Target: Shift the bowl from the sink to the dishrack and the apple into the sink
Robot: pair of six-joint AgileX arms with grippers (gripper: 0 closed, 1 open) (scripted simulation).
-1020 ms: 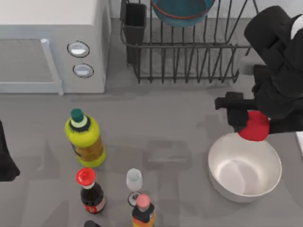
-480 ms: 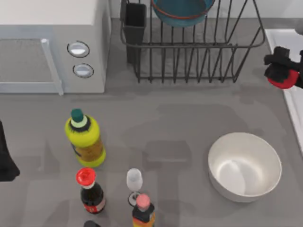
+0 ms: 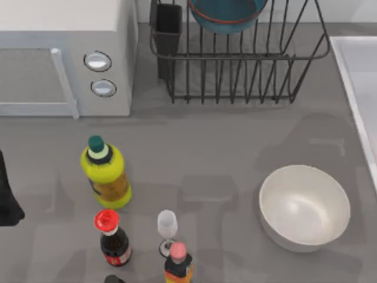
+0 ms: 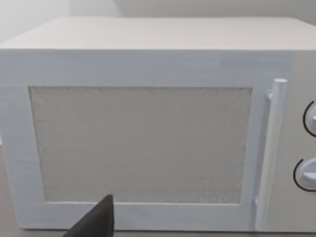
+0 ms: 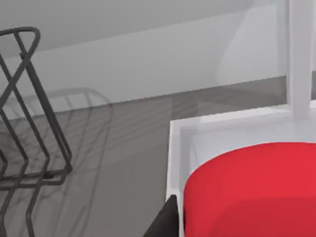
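No readable writing on the bottles at lower left, standing on a plain grey bench [image 3: 206, 141]. Teal bowl [image 3: 227, 15] in the dishrack [image 3: 235, 76] at top centre; apple [image 5: 252, 192] large at lower right of the right wrist view, over the white sink [image 5: 175, 148]. Right tool's grip: cannot tell; left arm [image 3: 7, 194] parked at left edge, facing a white microwave [image 4: 148, 128], grip likewise unclear.

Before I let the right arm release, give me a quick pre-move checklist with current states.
1. Bowl in the dishrack: ok, it sits among the bars in the top view.
2. Apple over the sink: ok, the right wrist view shows it above the basin corner.
3. Apple resting on the sink floor: cannot tell.
4. Right tool's hold on the apple: cannot tell.
5. Left arm parked at the table's left edge: ok.
6. White bowl and bottles out of the way: ok.
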